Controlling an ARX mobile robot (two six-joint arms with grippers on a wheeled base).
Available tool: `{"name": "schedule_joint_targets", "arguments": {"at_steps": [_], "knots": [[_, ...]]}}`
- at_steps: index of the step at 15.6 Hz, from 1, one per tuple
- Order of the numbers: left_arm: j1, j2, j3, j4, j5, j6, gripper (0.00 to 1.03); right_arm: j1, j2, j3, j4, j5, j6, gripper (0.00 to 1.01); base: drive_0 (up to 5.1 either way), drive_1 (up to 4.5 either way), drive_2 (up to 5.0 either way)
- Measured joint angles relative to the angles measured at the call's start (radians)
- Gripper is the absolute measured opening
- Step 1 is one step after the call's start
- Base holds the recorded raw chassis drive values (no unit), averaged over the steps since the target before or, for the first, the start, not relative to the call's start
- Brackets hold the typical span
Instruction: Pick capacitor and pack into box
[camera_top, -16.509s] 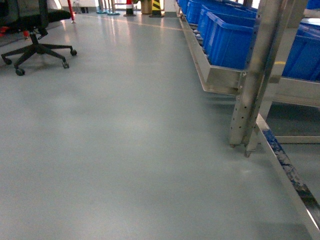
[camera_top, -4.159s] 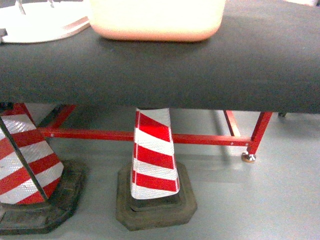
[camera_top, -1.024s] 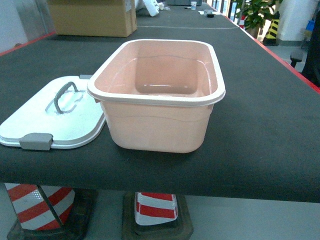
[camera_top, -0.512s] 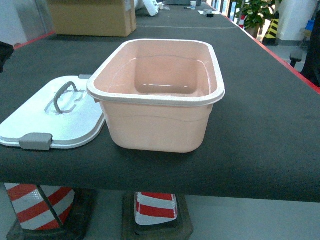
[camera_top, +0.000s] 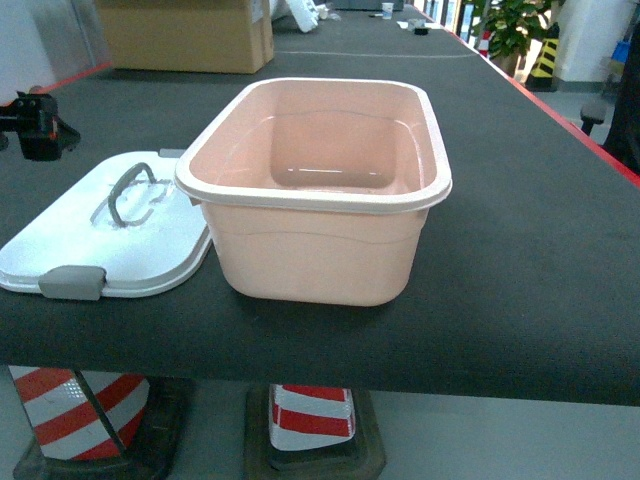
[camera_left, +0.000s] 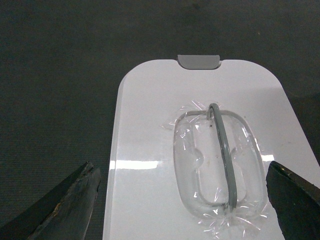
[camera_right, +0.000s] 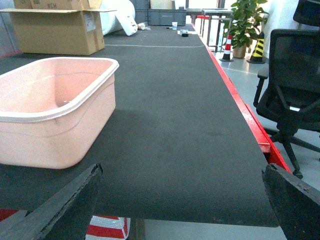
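The left hand (camera_left: 182, 200) hangs above the white lid (camera_left: 200, 155), its two dark fingers (camera_left: 65, 205) spread wide apart with nothing between them; the lid's grey handle (camera_left: 223, 150) lies between and below them. In the head view this hand (camera_top: 35, 125) shows only at the far left edge, above the black worktop (camera_top: 530, 230) behind the lid (camera_top: 110, 235). The right hand (camera_right: 182, 205) is likewise spread and holds nothing, low at the near edge of the worktop. The box (camera_right: 50, 110) stands to the left of it, well apart. In the head view the box (camera_top: 315, 200) stands upright and uncovered, the lid flat beside it on its left, touching or nearly touching its wall. A cardboard carton (camera_top: 185, 35) stands farther back.
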Motion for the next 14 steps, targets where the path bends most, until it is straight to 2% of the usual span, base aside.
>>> {"name": "schedule_joint_targets", "arguments": {"at_steps": [4, 6, 8, 13, 14], "knots": [[-0.041, 0.058, 0.163, -0.235, 0.062, 0.005, 0.98, 0.0, 0.0, 0.0, 0.0, 0.0, 0.0, 0.98, 0.0, 0.0, 0.0], [-0.065, 0.095, 0.198, -0.3, 0.039, 0.015, 0.98, 0.0, 0.0, 0.0, 0.0, 0.0, 0.0, 0.98, 0.0, 0.0, 0.0], [-0.076, 0.152, 0.226, -0.327, -0.008, 0.041, 0.98, 0.0, 0.0, 0.0, 0.0, 0.0, 0.0, 0.98, 0.0, 0.0, 0.0], [-0.078, 0.253, 0.323, -0.394, -0.042, 0.096, 0.98, 0.0, 0.0, 0.0, 0.0, 0.0, 0.0, 0.98, 0.0, 0.0, 0.0], [-0.081, 0.253, 0.329, -0.396, -0.047, 0.115, 0.88, 0.0, 0.0, 0.0, 0.0, 0.0, 0.0, 0.98, 0.0, 0.0, 0.0]]}}
